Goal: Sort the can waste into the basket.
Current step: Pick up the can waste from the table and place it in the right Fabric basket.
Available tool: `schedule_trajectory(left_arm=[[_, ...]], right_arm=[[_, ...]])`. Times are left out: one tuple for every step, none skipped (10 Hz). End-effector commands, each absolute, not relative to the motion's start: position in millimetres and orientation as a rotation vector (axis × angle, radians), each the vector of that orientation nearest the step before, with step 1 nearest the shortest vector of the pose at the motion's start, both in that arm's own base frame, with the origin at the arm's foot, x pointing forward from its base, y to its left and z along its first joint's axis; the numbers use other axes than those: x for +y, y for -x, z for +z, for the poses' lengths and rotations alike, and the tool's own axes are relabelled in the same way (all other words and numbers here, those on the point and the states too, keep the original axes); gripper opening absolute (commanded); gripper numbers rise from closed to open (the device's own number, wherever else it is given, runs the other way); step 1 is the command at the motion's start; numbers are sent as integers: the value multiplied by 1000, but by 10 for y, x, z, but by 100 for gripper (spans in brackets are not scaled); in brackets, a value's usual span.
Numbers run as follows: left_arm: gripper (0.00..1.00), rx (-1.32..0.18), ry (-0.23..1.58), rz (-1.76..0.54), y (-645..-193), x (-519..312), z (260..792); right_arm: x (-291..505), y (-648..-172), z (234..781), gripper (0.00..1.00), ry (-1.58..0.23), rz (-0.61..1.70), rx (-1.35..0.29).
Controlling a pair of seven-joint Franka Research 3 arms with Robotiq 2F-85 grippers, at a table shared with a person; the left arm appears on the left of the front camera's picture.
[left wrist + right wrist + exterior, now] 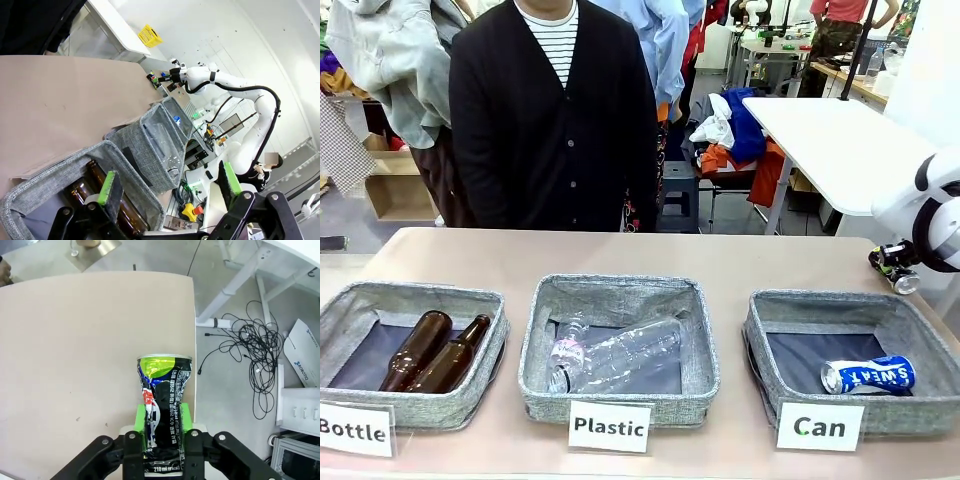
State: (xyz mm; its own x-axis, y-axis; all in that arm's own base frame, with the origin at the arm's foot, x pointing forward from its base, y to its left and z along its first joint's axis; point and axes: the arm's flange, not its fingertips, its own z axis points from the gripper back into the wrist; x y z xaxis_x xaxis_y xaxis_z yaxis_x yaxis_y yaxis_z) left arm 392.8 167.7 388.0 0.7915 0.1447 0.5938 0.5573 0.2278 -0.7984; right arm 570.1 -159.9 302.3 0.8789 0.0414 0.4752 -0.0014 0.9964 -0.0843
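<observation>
The right gripper (161,440) has its jaws clamped on the black can (161,405), the green pads pressing its crumpled sides near the printed base end. In the right wrist view the can's long axis runs straight out along the fingers, its open top pointing away from the wrist; it sits over the desk (75,365) close to that surface's right edge, and whether it touches the top I cannot tell. In the front view the same gripper (898,268) sits low near the desk's far right corner, beyond the Can basket (775,318).

The step in hand looks like carrying this can to that basket. To do it well, I judge the grip should stay firm, since a dented can may twist between the pads. Lift it clear of the basket's far rim before crossing, then release low over the dark lining, aiming for the bare part left of the blue and white SWEAT can (868,375), which already lies on its side by the basket's right wall, long axis roughly along the desk's front edge, top end pointing left.

The left gripper (167,187) is held nearly level, out of the front view, with jaws wide apart, holding nothing
</observation>
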Motion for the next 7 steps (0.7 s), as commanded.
schedule_trajectory(left_arm=[[100,-627,1322,-320,-3901,1679,3904],[100,-627,1322,-320,-3901,1679,3904],[100,-627,1322,-320,-3901,1679,3904],[100,-627,1322,-320,-3901,1679,3904],[100,-627,1322,-320,-3901,1679,3904],[100,-627,1322,-320,-3901,1679,3904],[100,-627,1322,-320,-3901,1679,3904]], right_arm=[[-1513,-5706,2988,0,61,36,-452],[-1524,-5696,2996,0,53,38,-456],[-1529,-5688,2986,0,51,42,-455],[-1522,-5676,2974,0,45,46,-456],[-1506,-5627,3012,0,26,54,-466],[-1493,-5513,3169,0,21,73,-502],[-1496,-5332,3471,0,23,113,-568]])
